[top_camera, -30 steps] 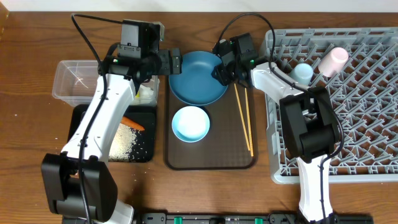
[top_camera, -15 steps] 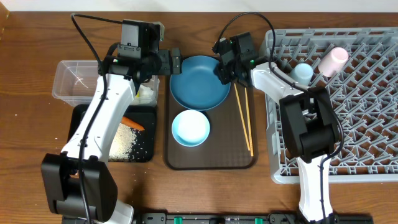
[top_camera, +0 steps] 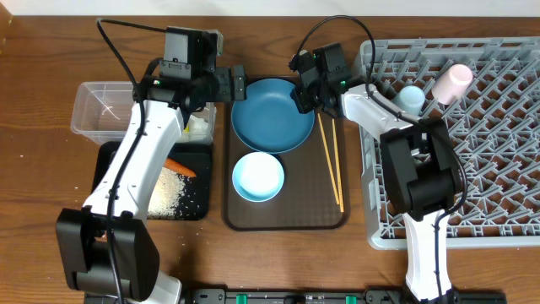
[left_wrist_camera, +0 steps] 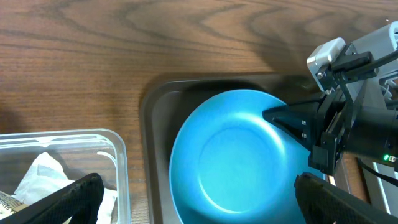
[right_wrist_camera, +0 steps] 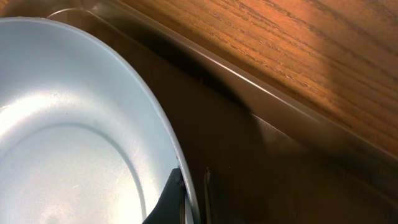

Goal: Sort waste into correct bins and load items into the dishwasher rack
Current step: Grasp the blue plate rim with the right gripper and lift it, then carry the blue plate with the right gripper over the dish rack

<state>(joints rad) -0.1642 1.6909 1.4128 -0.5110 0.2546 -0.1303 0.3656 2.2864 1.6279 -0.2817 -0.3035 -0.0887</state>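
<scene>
The big dark blue plate lies at the back of the brown serving tray. My right gripper is shut on the plate's right rim; the right wrist view shows a dark finger pressed against the inside of the plate. My left gripper hangs open over the plate's left edge, its fingers straddling the plate and the clear tub's corner. A pale blue bowl and two chopsticks lie on the tray. The light blue cup and pinkish cup stand in the rack.
The clear tub at the left holds white crumpled paper. In front of it, the black tray holds a carrot and rice. The grey rack fills the right side of the table.
My right gripper's jaws have closed onto the plate's rim, and the plate has shifted a little. The left arm has not moved.
</scene>
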